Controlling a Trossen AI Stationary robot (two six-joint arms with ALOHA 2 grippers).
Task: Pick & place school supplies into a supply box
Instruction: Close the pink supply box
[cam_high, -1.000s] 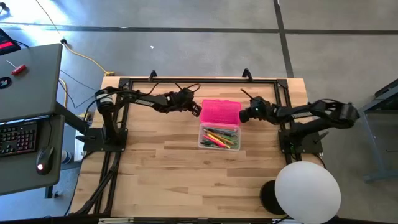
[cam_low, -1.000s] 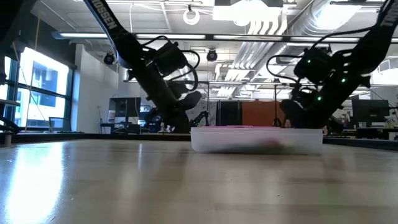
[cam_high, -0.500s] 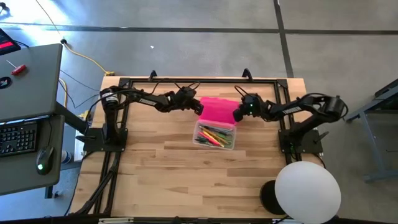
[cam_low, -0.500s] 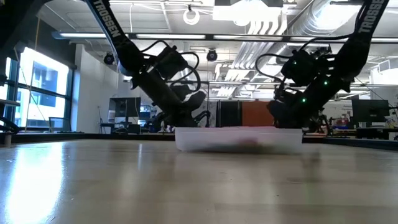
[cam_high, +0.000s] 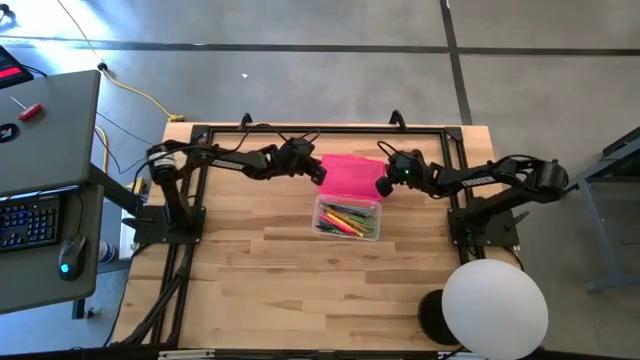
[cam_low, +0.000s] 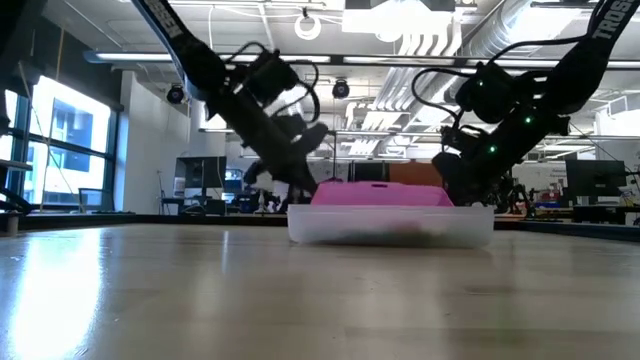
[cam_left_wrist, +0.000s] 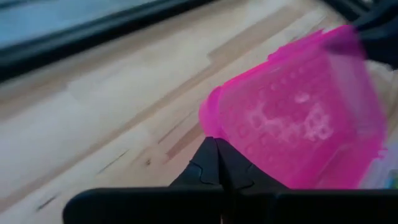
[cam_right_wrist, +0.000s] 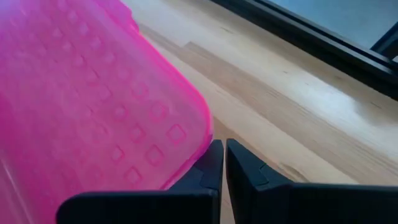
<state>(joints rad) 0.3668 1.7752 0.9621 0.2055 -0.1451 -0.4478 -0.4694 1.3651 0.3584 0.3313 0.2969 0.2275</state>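
- Compared with a moment ago, note that the pink lid (cam_low: 381, 194) has risen off flat and now stands tilted above the supply box (cam_high: 347, 219); the box itself has slid slightly toward the left arm's side.
- Locate the box near the middle of the tabletop (cam_high: 300, 290), open, with the school supplies (cam_high: 343, 219) lying inside it.
- Check the left tool (cam_high: 318, 174): fingers together, tips at the lid's left edge.
- Check the right tool (cam_high: 383, 186): fingers together, tips at the lid's right edge.
- Treat the loading as done, judging by the filled box; the step in hand appears to be closing the lid.
- Next, swing the lid over the box with both tools in step, then press it flat.
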